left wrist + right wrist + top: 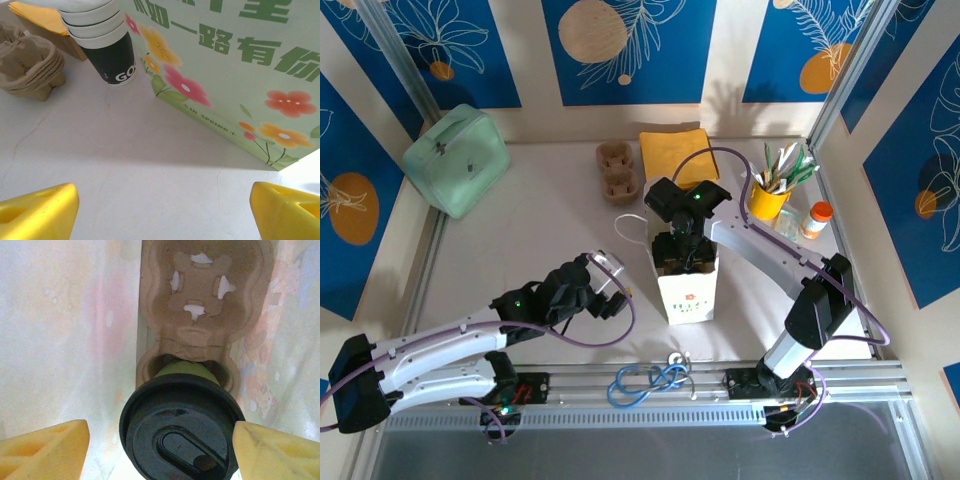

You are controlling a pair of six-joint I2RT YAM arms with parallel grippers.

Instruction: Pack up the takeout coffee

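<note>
Right fingers: yellow, spread apart inside the paper bag, one on each side of the coffee cup's lid. One stood clear of the lid and the other lay against or just beside its rim, so they were open and not gripping.
Coffee cup: upright with a black lid, seated in the near pocket of a cardboard cup carrier at the bottom of the bag.
Carrier's far pocket: empty, its cut-out base showing.
Paper bag, from above: upright at mid-worktop, with the right arm reaching down into its open top.
Left fingers: open wide, holding nothing, over bare worktop just beside the bag's flower-printed side.
Stack of paper cups: black with white rims, standing close by the bag's corner.
Spare carriers: stacked near the back, beside the yellow napkins.
Green lunch bag: in the far left corner.
</note>
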